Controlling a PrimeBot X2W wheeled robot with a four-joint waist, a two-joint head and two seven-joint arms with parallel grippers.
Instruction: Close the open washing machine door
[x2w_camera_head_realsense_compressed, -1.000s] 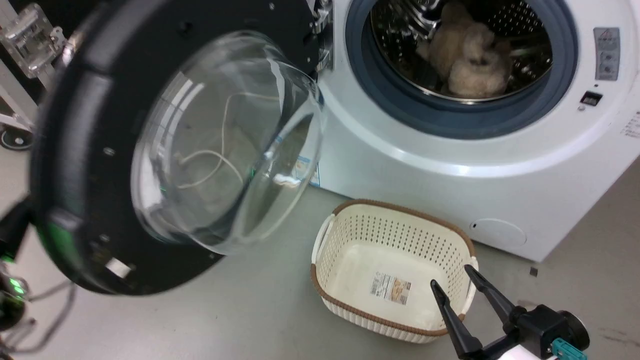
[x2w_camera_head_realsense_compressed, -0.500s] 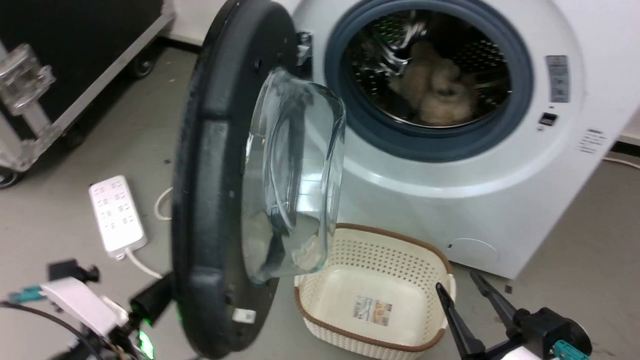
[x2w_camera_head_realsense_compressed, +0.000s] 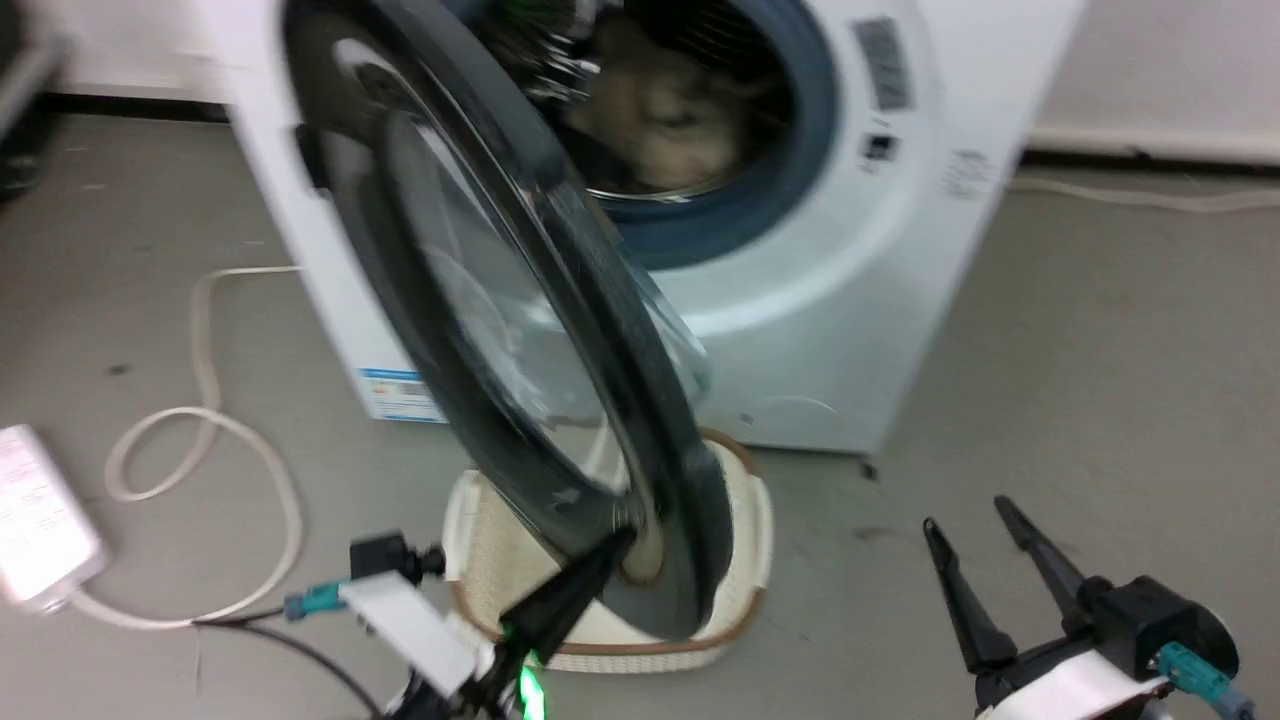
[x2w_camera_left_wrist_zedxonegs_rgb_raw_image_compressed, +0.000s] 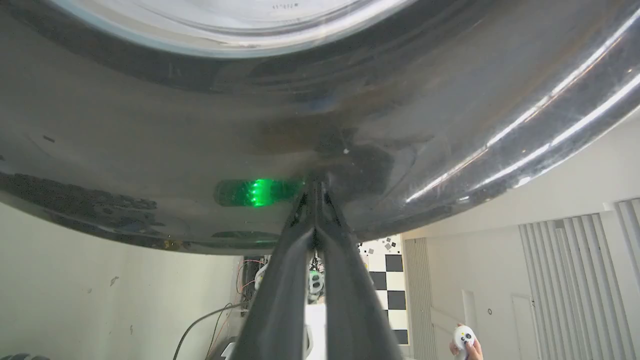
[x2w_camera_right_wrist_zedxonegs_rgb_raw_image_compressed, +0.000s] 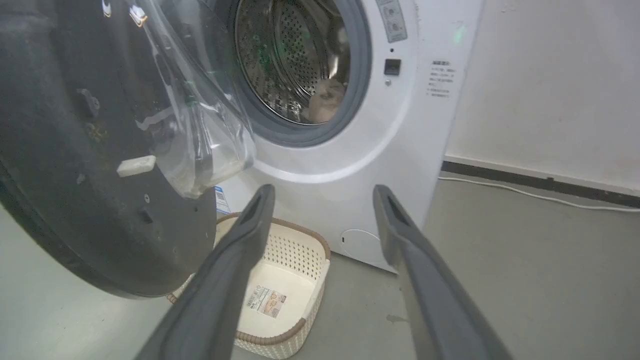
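The washing machine door (x2w_camera_head_realsense_compressed: 500, 330) stands half swung toward the white washer (x2w_camera_head_realsense_compressed: 850, 280), its glossy black outer face turned to me and blurred. My left gripper (x2w_camera_head_realsense_compressed: 612, 542) is shut, and its tip touches that outer face near the lower rim. In the left wrist view the shut fingertips (x2w_camera_left_wrist_zedxonegs_rgb_raw_image_compressed: 315, 187) press on the door (x2w_camera_left_wrist_zedxonegs_rgb_raw_image_compressed: 200, 125). My right gripper (x2w_camera_head_realsense_compressed: 965, 514) hangs open over the floor at the lower right, holding nothing. The right wrist view shows the door's inner side (x2w_camera_right_wrist_zedxonegs_rgb_raw_image_compressed: 75, 175) with its glass bowl (x2w_camera_right_wrist_zedxonegs_rgb_raw_image_compressed: 200, 125) between that gripper (x2w_camera_right_wrist_zedxonegs_rgb_raw_image_compressed: 322, 190) and the drum (x2w_camera_right_wrist_zedxonegs_rgb_raw_image_compressed: 295, 60).
A cream basket (x2w_camera_right_wrist_zedxonegs_rgb_raw_image_compressed: 280, 290) sits on the floor under the door's lower edge, in front of the washer. Beige laundry (x2w_camera_head_realsense_compressed: 660, 110) lies in the drum. A white power strip (x2w_camera_head_realsense_compressed: 35, 530) and looped cable (x2w_camera_head_realsense_compressed: 200, 450) lie at the left. A person's hand (x2w_camera_left_wrist_zedxonegs_rgb_raw_image_compressed: 465, 342) holds a white controller.
The head camera has turned. The door has swung from wide open toward the washer's opening, with my shut left gripper now against its outer face. The right gripper stays open.
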